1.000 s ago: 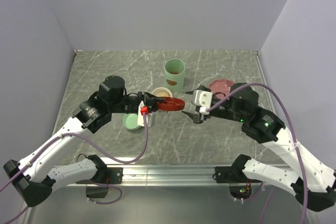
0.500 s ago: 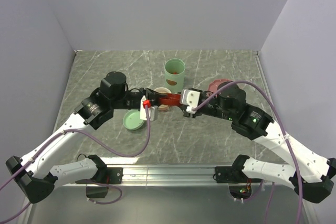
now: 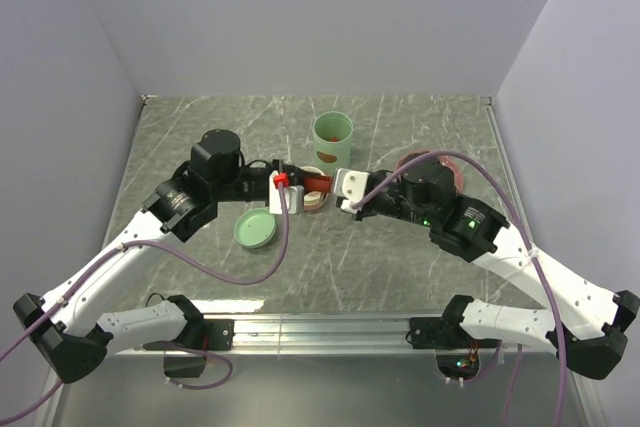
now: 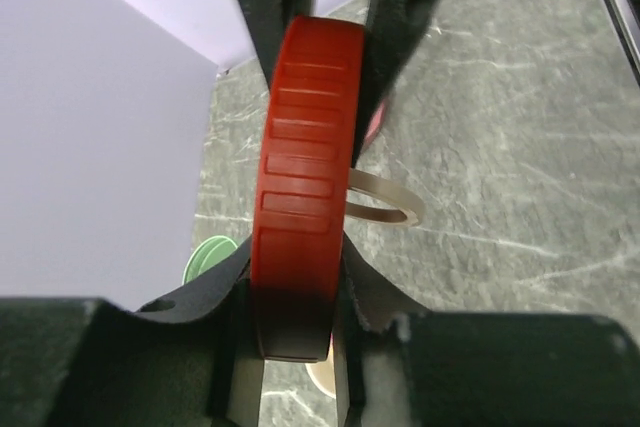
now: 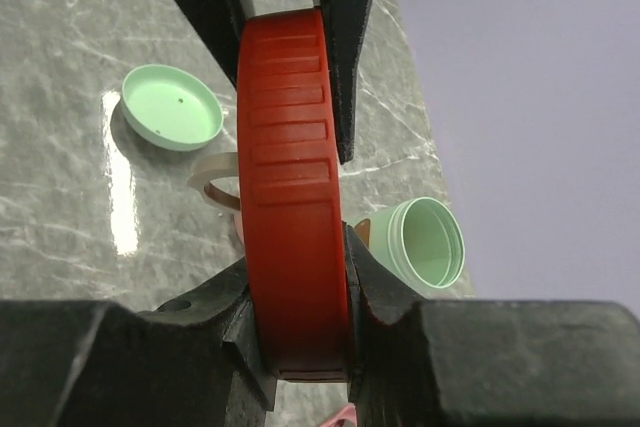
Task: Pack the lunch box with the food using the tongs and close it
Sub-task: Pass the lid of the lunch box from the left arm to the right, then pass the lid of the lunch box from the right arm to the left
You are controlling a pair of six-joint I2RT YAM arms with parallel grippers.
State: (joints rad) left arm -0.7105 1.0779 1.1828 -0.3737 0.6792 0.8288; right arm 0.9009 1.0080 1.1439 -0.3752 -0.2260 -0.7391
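Shows both arms reaching inward and meeting above the middle of the worktop (image 3: 200, 127), a red lid (image 3: 316, 184) shared between them.

Left hand (image 3: 298, 185): closed on the red lid from the left-edge side. In the left wrist view, fingers (image 4: 215, 282) press both flat faces of the lid (image 4: 305, 187), seen edge-on with its ribbed rim toward the camera.

Right hand (image 3: 335, 188): clamped on the same lid from the right-edge side. In the right wrist view, fingers (image 5: 385, 292) sit against both faces of the lid (image 5: 295, 197), with the opposite hand's dark fingers gripping the far part of the rim.

Red lid: held upright on edge, off the worktop, directly over a tan bowl (image 3: 314, 203), with the lid's own loop handle appearing as a thin tan ring (image 4: 385, 209).

Green cup (image 3: 332, 142): upright and open-mouthed, just beyond the two hands toward the far edge, apart from the lid.

Green lid (image 3: 256, 230): lying flat with its hollow side up, toward the near edge and left of centre, under the left forearm's cable.

Pink plate (image 3: 410, 160): toward the right edge, mostly hidden beneath the right arm; contents cannot be made out.
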